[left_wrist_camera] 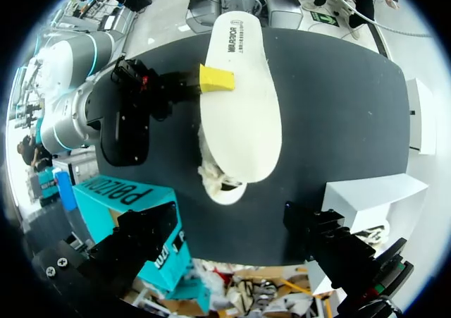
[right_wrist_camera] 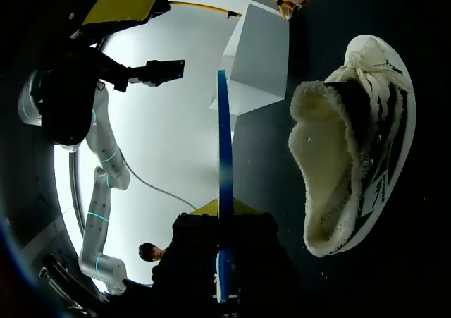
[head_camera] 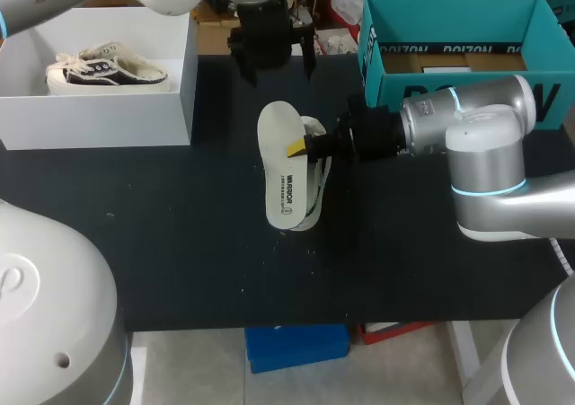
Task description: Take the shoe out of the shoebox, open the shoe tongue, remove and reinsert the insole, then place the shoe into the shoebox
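White insole [head_camera: 280, 167] held flat above the fleece-lined shoe [right_wrist_camera: 352, 149].

Right end effector [head_camera: 301, 146] pinched closed; left end effector [head_camera: 277, 64] hangs spread.

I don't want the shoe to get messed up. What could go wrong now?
1. The right gripper pinches the insole only by one edge, so it might twist or slip out.
2. The shoe lies loose on the table, and the left gripper hangs open away from it, so pushing the insole in could shove the shoe aside.
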### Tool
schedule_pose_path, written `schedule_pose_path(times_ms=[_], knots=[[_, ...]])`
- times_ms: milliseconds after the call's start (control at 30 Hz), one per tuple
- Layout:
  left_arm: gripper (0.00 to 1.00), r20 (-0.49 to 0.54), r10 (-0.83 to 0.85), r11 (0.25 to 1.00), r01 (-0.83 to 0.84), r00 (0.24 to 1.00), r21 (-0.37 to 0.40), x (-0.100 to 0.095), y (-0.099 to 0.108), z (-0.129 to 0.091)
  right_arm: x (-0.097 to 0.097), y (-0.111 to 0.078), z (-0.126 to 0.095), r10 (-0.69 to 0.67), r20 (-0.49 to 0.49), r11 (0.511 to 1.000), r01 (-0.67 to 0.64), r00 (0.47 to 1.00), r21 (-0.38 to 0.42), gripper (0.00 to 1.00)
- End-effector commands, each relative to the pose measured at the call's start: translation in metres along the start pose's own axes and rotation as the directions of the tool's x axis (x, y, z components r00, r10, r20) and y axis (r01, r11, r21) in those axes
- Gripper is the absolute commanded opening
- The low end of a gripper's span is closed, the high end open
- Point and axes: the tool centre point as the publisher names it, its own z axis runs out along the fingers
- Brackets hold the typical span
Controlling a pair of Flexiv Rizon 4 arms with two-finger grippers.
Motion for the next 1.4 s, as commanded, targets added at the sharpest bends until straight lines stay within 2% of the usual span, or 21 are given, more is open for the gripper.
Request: schedule_pose_path(times_ms=[33,300,500,733,1400], knots=[[1.0,0.001,0.003,1.0,-0.003,1.0,0.016,-0.003,0.011,0.007,0.0,0.001,0.0,0.001,0.0,1.0,-0.001,1.0,0.002,0.0],[1.0,0.007,0.007,1.0,-0.007,1.0,0.017,-0.004,0.011,0.008,0.0,0.001,0.0,0.001,0.0,1.0,-0.001,1.0,0.002,0.0],[1.0,0.006,0.008,1.0,-0.008,1.0,0.017,-0.002,-0.004,0.003,0.0,0.001,0.0,0.001,0.0,1.0,-0.001,1.0,0.002,0.0],[1.0,-0.003,0.005,1.0,-0.005,1.0,0.013,0.004,-0.033,-0.003,0.0,0.001,0.0,0.001,0.0,1.0,-0.001,1.0,0.002,0.0],[1.0,-0.04,-0.01,1.0,0.01,0.999,0.0,0.016,-0.139,-0.022,0.0,0.001,0.0,0.001,0.0,1.0,-0.001,1.0,0.002,0.0]])
